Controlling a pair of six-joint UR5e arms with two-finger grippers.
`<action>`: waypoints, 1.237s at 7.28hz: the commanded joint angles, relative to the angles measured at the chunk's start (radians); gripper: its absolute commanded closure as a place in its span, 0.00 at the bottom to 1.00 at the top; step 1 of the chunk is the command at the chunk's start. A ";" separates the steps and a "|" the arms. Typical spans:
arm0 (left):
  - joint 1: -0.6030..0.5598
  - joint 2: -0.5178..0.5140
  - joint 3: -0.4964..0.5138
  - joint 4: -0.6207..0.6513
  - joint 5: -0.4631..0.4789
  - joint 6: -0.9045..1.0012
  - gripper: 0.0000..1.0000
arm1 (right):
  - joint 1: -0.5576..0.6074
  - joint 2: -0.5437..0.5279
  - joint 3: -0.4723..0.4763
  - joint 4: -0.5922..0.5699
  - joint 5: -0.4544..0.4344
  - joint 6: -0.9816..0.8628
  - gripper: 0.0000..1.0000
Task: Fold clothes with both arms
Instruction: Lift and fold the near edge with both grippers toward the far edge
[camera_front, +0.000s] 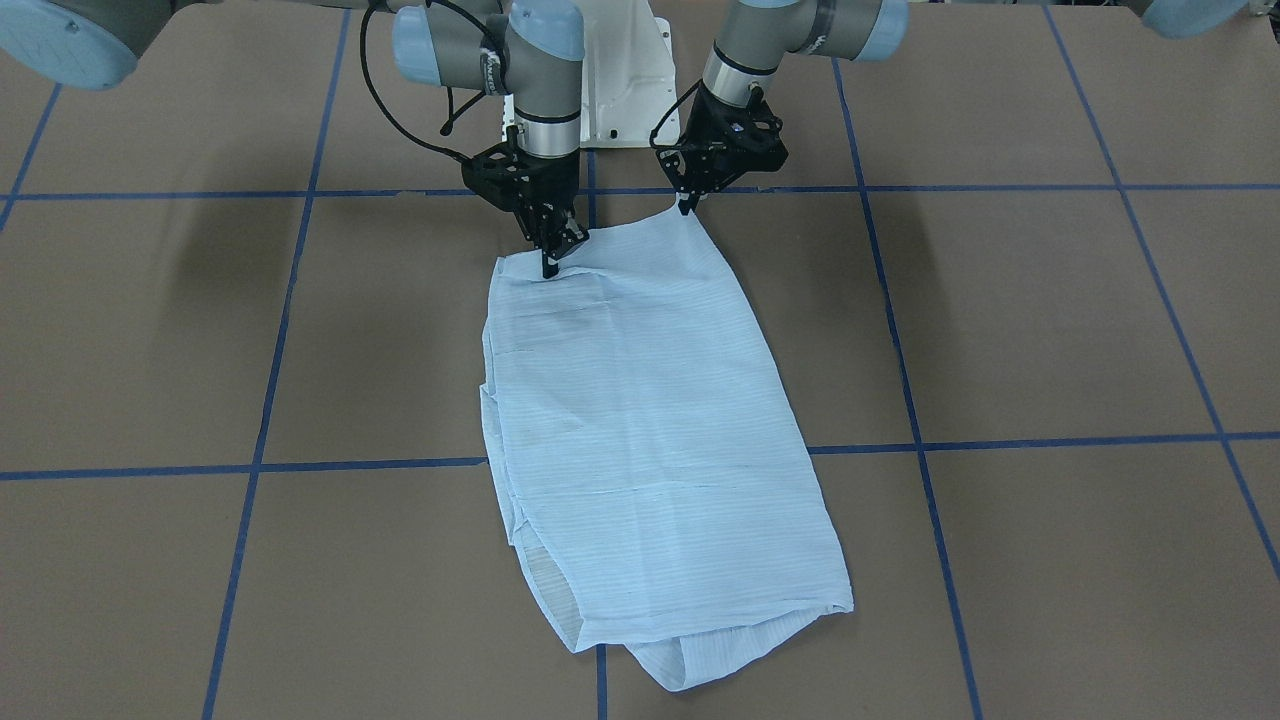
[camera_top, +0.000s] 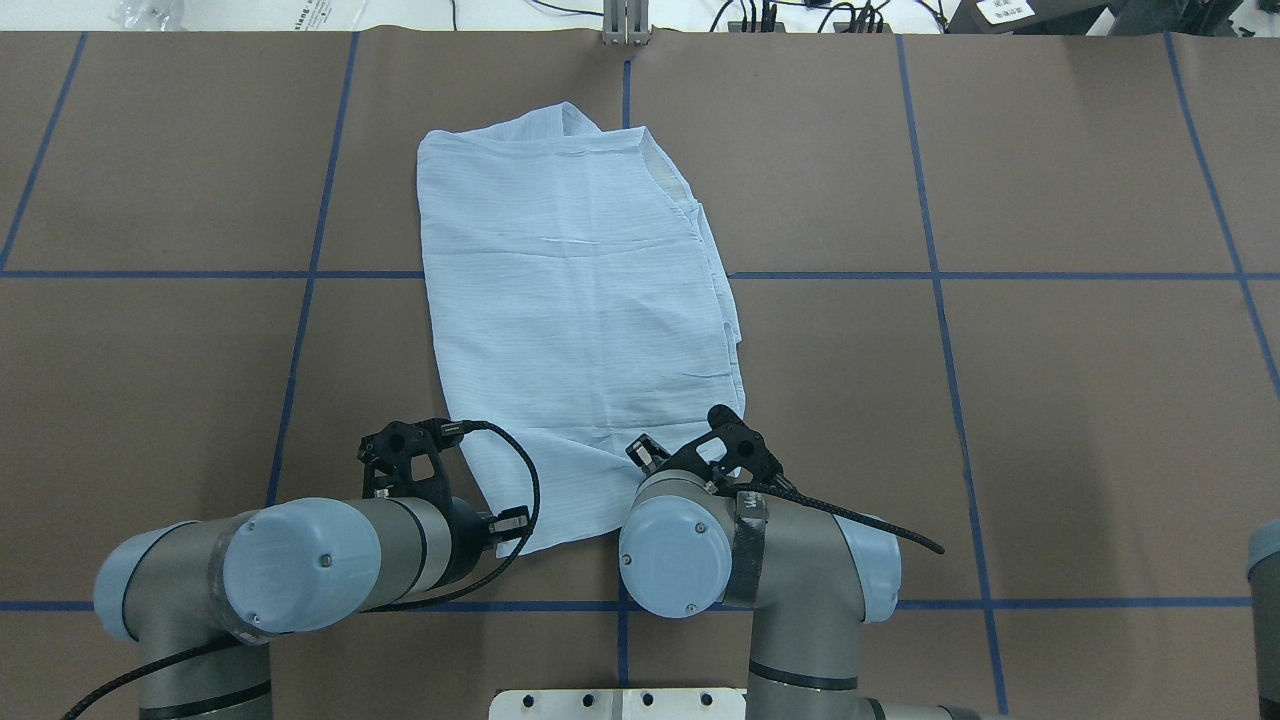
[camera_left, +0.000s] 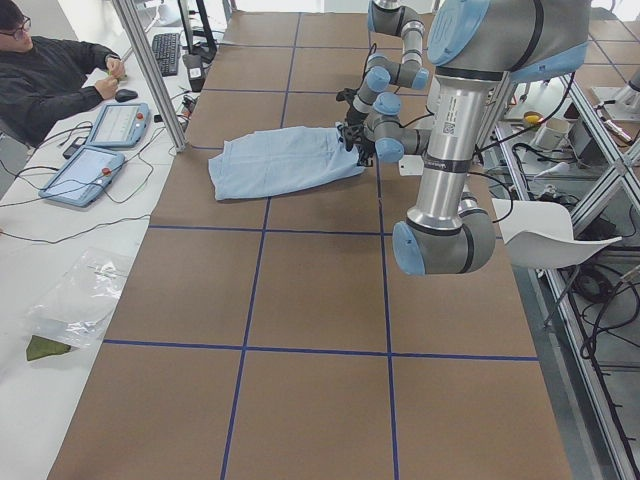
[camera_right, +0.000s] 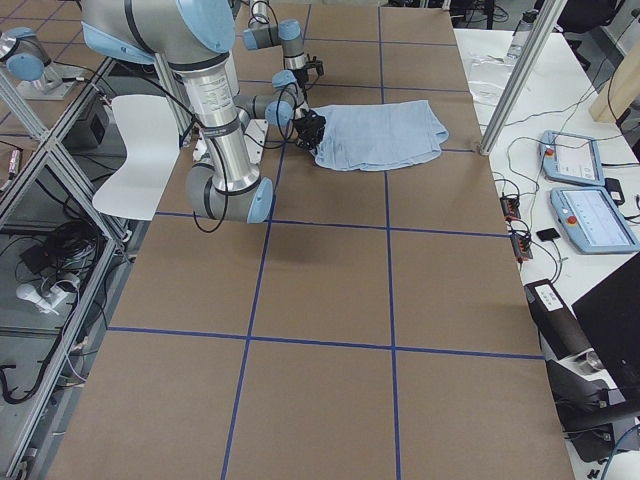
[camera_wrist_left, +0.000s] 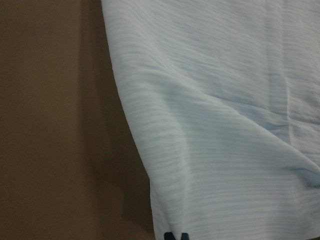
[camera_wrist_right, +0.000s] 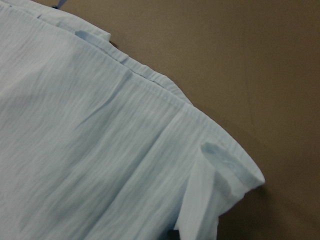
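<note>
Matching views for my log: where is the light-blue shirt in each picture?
Front-facing: shirt centre.
Overhead: shirt centre-left.
Exterior left: shirt upper middle.
Exterior right: shirt upper middle.
Left wrist: shirt fills the right.
Right wrist: shirt fills the left.
Shared landmark, exterior views: blue tape line under it.

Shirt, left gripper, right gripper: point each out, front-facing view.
shirt (camera_front: 640, 420): front-facing view, middle of top layer.
left gripper (camera_front: 688, 206): front-facing view, right side, midway between its fingers.
right gripper (camera_front: 549, 265): front-facing view, left side, midway between its fingers.
</note>
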 joint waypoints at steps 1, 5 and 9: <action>-0.003 0.002 -0.065 -0.001 -0.009 0.005 1.00 | 0.024 -0.015 0.102 -0.013 -0.005 -0.007 1.00; 0.014 0.011 -0.307 0.004 -0.035 -0.050 1.00 | -0.062 -0.087 0.575 -0.371 0.002 0.004 1.00; -0.035 0.007 -0.305 0.011 -0.068 -0.031 1.00 | -0.041 0.015 0.521 -0.455 -0.020 -0.026 1.00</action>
